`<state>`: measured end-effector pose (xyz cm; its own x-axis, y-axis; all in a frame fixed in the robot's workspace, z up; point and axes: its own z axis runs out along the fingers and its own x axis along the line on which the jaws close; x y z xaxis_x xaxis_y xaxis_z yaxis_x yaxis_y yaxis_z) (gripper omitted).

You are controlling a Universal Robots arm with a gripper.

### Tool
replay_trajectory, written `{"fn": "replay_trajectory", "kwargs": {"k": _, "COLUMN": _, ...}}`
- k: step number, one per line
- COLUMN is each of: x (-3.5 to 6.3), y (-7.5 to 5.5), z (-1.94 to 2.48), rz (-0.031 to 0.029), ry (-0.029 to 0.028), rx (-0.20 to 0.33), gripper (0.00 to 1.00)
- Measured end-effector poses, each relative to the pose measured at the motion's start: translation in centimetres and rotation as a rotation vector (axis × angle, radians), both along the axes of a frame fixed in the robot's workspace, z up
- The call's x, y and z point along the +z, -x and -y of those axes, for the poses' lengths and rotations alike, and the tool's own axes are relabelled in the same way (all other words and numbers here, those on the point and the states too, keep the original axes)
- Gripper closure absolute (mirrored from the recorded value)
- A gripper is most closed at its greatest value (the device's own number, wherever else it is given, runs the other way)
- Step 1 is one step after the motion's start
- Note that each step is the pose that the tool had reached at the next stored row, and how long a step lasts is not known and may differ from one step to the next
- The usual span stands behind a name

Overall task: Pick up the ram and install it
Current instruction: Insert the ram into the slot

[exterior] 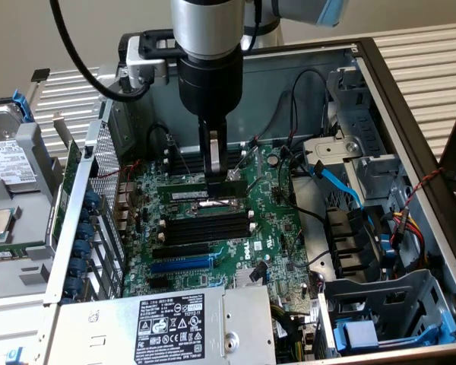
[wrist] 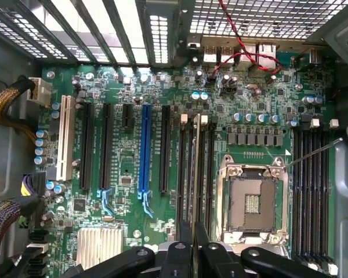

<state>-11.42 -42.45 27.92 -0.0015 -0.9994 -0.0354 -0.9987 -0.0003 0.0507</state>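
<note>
ram (exterior: 190, 195): long thin green board, black chips along the face, small white label near one end. In the wrist view (wrist: 196, 168) it's edge-on, just a thin pale line.

Orientation: stands on its long edge, flat faces vertical. Long axis runs parallel to the CPU socket (exterior: 215, 205) side and to the black slots (wrist: 182, 174) next to it. In the exterior view it runs across the frame, dipping slightly toward that view's left.

Position: just beside the socket (wrist: 252, 202), lined up with the slot bank between the socket and the blue slot (wrist: 144, 147). Two black slots show on each side of it. The other slot bank (wrist: 310, 191) is on the far side of the socket, away from the ram. Can't tell whether the bottom edge is seated in a slot or just above it.

gripper (exterior: 213, 176): comes straight down from above, nearly closed, pinching the ram's top edge about mid-length, one finger on each face. In the wrist view (wrist: 192, 240) the ram's edge runs right between the two fingertips. It touches nothing else.
</note>
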Motion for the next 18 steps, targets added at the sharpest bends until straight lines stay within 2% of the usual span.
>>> {"fn": "replay_trajectory", "kwargs": {"k": 3, "x": -0.07, "y": -0.2, "z": 0.24, "rz": -0.0002, "ry": -0.0005, "rx": 0.0, "gripper": 0.87}}
{"fn": "replay_trajectory", "kwargs": {"k": 14, "x": -1.17, "y": -0.2, "z": 0.27, "rz": 0.0002, "ry": -0.0022, "rx": 0.003, "gripper": 0.87}}
{"fn": "replay_trajectory", "kwargs": {"k": 16, "x": -1.27, "y": -0.1, "z": 0.27, "rz": 0.0012, "ry": -0.0022, "rx": 0.005, "gripper": 0.87}}
{"fn": "replay_trajectory", "kwargs": {"k": 18, "x": -1.33, "y": -0.1, "z": 0.24, "rz": 0.005, "ry": -0.002, "rx": 0.01, "gripper": 0.87}}
